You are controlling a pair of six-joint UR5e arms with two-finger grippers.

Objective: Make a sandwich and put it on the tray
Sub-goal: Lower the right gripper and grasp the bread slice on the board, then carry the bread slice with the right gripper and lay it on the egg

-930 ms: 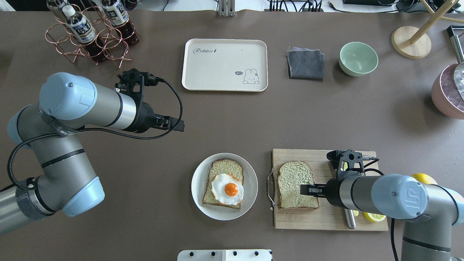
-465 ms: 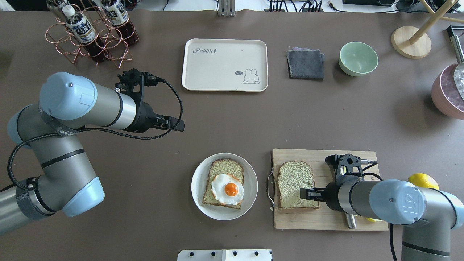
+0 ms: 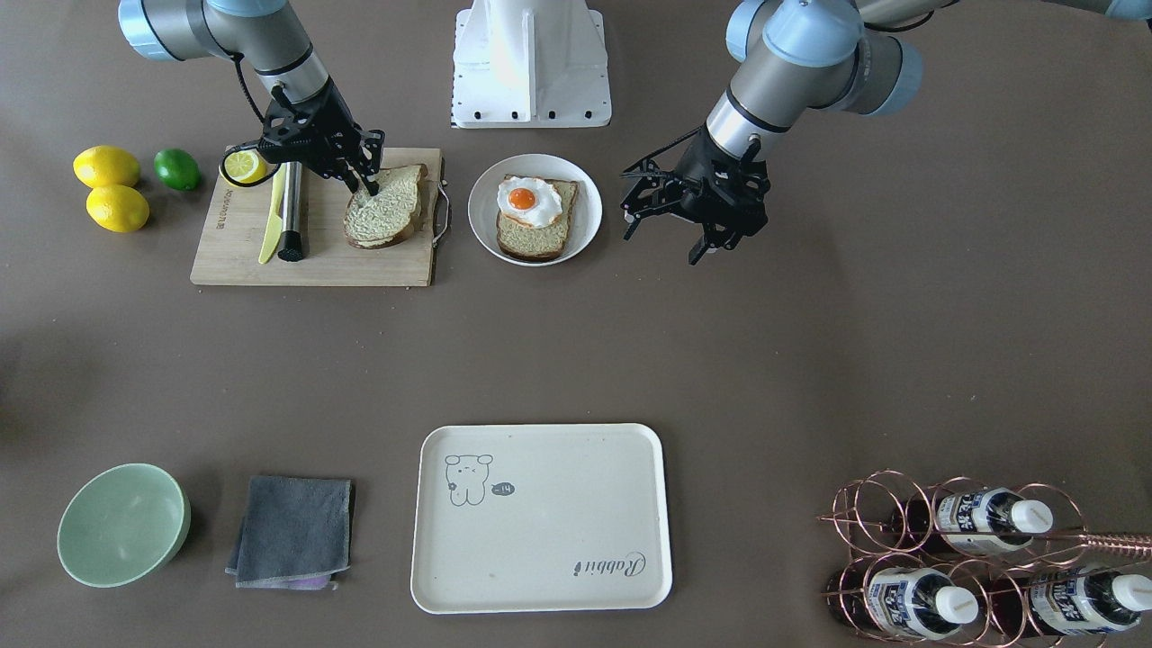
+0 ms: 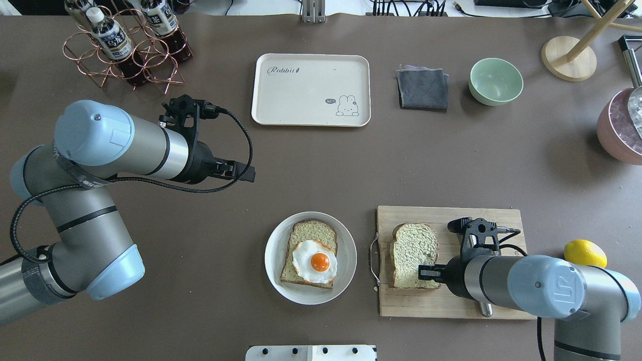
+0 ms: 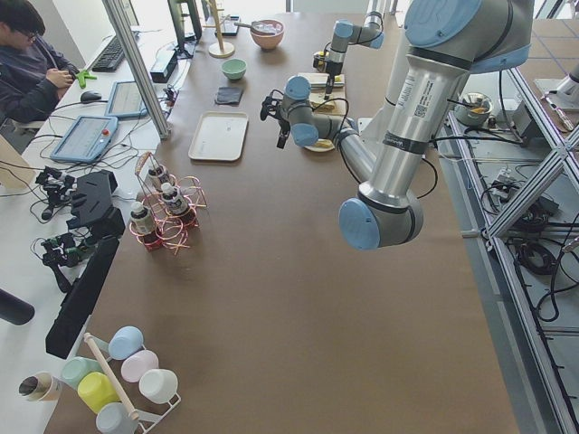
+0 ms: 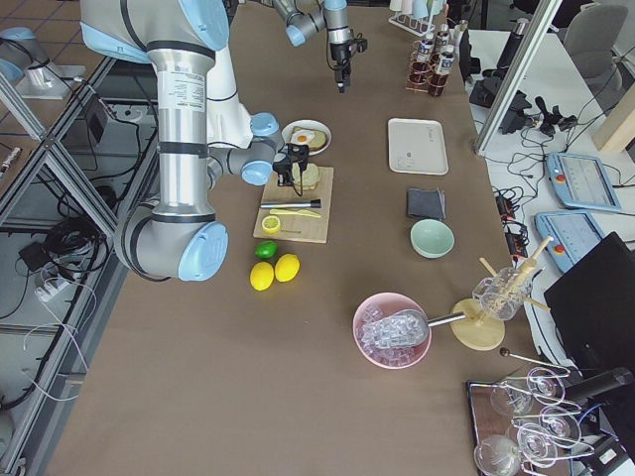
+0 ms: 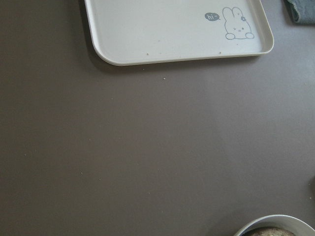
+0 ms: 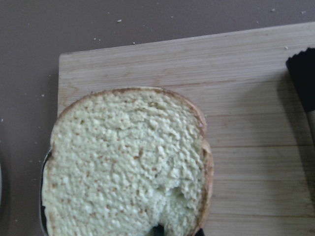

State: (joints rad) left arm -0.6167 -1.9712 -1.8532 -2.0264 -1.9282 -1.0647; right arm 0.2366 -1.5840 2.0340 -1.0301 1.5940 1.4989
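One bread slice [image 4: 411,250] lies on the wooden cutting board [image 4: 451,301]. My right gripper [image 4: 426,272] is shut on its near right edge and tilts it up; the slice also shows in the front view [image 3: 382,211] and fills the right wrist view [image 8: 128,162]. The other slice [image 4: 311,233] lies on a round white plate [image 4: 346,260] with the fried egg [image 4: 316,260] on top. The cream tray [image 4: 301,90] sits bare at the far middle. My left gripper [image 4: 246,173] hovers open and empty, left of the plate.
A knife [image 3: 290,211], a yellow spreader and a lemon half [image 3: 241,166] lie on the board. Lemons [image 3: 108,166] and a lime are beside it. A grey cloth [image 4: 423,88], a green bowl [image 4: 495,81], a bottle rack [image 4: 125,45] and a pink ice bowl [image 4: 622,125] line the far side.
My right gripper has slid toward the slice's near right edge and closed on it. That edge has risen and the slice looks narrower. The left arm has not moved.
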